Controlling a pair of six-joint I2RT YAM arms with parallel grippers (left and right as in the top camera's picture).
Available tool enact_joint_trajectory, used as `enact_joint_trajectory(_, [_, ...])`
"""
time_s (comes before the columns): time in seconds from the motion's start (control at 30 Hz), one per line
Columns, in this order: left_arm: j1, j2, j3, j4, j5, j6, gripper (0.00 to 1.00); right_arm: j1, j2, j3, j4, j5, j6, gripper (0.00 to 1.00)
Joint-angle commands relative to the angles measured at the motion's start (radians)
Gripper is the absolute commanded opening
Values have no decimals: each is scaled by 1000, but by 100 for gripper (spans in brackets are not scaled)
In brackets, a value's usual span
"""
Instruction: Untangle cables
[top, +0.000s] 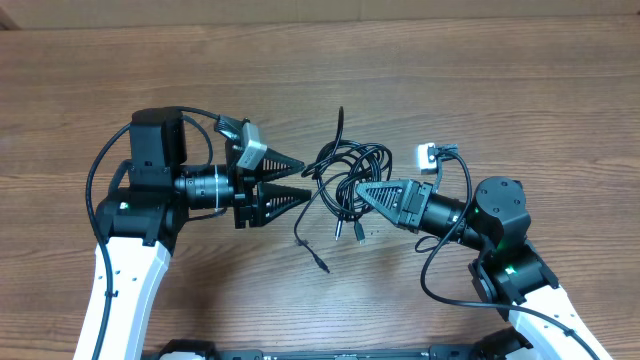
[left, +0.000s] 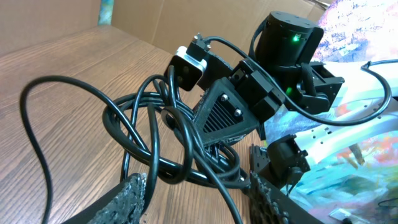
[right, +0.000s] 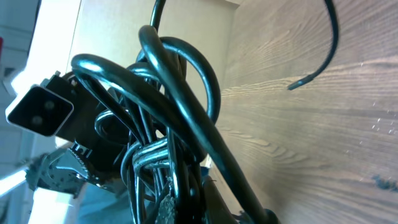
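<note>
The cables (top: 350, 165) are a tangled bundle of thin black cords held up above the middle of the wooden table. One loose end points up (top: 341, 115) and another trails down to a plug (top: 322, 265). My left gripper (top: 306, 179) is open at the bundle's left edge. In the left wrist view its fingers (left: 198, 182) straddle a few strands of the cables (left: 155, 137) without pinching them. My right gripper (top: 362, 190) is shut on the bundle from the right. It also shows in the left wrist view (left: 227, 115). In the right wrist view the cables (right: 180, 81) loop out of its jaws (right: 186, 199).
Two silver-tipped plugs (top: 348, 234) lie just below the bundle. Cardboard walls (left: 143, 18) stand behind the table. The right wrist's camera (top: 428, 155) and its thicker arm cable sit close to the bundle's right side.
</note>
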Motion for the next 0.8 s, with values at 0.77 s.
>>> enact_joint_trajectory(0.77, [-134, -15, 21, 55, -143, 45, 43, -3, -5, 2, 105, -101, 174, 4])
